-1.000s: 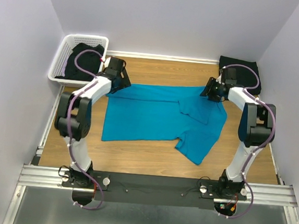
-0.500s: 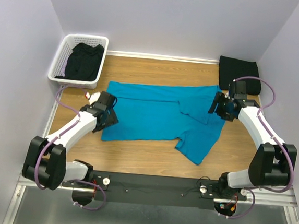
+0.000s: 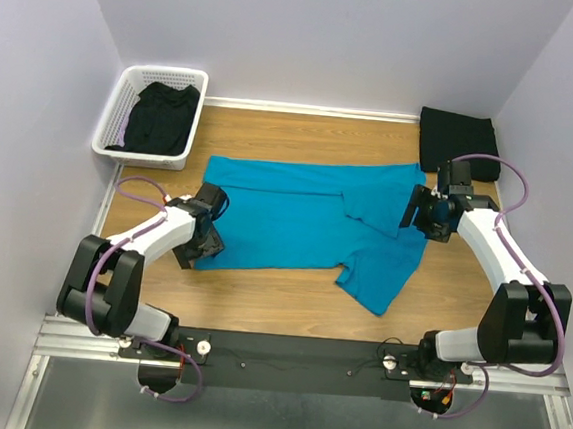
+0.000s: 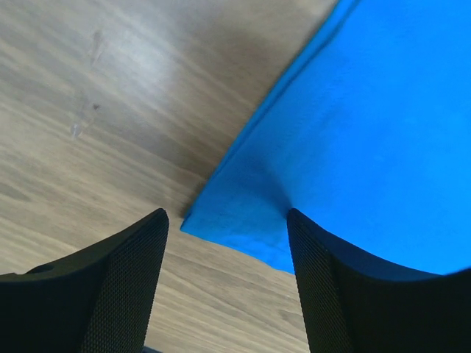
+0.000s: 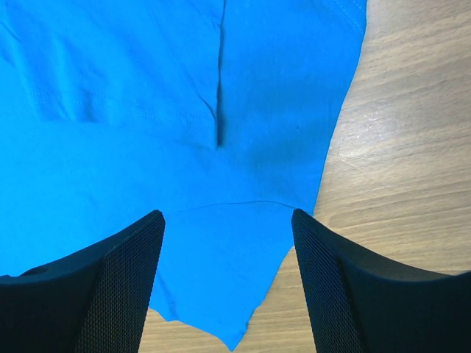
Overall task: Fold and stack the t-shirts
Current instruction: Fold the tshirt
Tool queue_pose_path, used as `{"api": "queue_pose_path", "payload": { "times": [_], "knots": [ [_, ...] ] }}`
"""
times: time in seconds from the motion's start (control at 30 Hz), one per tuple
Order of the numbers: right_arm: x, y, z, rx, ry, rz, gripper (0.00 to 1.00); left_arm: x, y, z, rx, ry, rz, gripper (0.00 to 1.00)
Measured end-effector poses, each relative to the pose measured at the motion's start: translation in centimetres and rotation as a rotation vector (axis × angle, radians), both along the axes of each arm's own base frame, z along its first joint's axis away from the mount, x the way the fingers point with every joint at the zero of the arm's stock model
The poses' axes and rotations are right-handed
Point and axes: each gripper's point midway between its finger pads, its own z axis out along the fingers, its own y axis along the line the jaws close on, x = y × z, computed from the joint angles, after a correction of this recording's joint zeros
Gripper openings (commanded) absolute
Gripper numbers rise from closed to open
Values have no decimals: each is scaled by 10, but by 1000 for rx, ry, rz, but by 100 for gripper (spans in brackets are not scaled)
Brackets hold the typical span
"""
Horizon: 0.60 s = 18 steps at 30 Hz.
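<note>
A bright teal t-shirt (image 3: 296, 220) lies spread on the wooden table, one sleeve folded over its right half. My left gripper (image 3: 205, 252) is low at the shirt's near-left corner. In the left wrist view that gripper (image 4: 227, 218) is open, the teal corner (image 4: 243, 239) lies between the fingers, and the right finger (image 4: 331, 294) rests against the cloth. My right gripper (image 3: 415, 214) hovers over the shirt's right edge. In the right wrist view it (image 5: 227, 218) stands open above the teal sleeve (image 5: 221, 272), holding nothing. A folded black t-shirt (image 3: 459, 139) lies at the back right.
A white lattice basket (image 3: 111, 131) at the back left holds a crumpled black t-shirt (image 3: 160, 113). Walls close in the table on the left, back and right. Bare wood (image 3: 289, 300) shows between the teal shirt and the arm bases.
My left arm swung from the shirt's far-left corner by the basket down to its near-left corner. My right arm drew back along the right edge. The shirt's right side lies as before.
</note>
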Motion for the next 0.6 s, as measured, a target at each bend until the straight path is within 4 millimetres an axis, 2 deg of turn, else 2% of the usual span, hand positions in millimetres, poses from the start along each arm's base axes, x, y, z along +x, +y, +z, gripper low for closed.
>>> {"api": "queue_pose_path", "payload": {
  "times": [0.1,0.2,0.4,0.43,0.5,0.53,0.6],
  "knots": [
    [0,0,0,-1,-2,1,78,-5,1,-3,6,31,21,70],
    [0,0,0,-1,-2,4,78,-3,0,-3,7,44,35,63],
    [-6,-1,-7,-3,17,4,78,-4,-4,-4,-5,59,47,31],
    [-8,-1,-8,-3,20,3,78,-4,-5,-4,-8,62,46,22],
    [-11,-1,-9,-3,24,3,78,-5,-6,-4,-13,64,45,13],
    [-11,-1,-10,-2,24,0,78,-5,-7,-4,-16,64,45,4],
    [-13,-1,-10,-1,23,-2,78,-5,-7,-4,-20,63,41,0]
  ]
}}
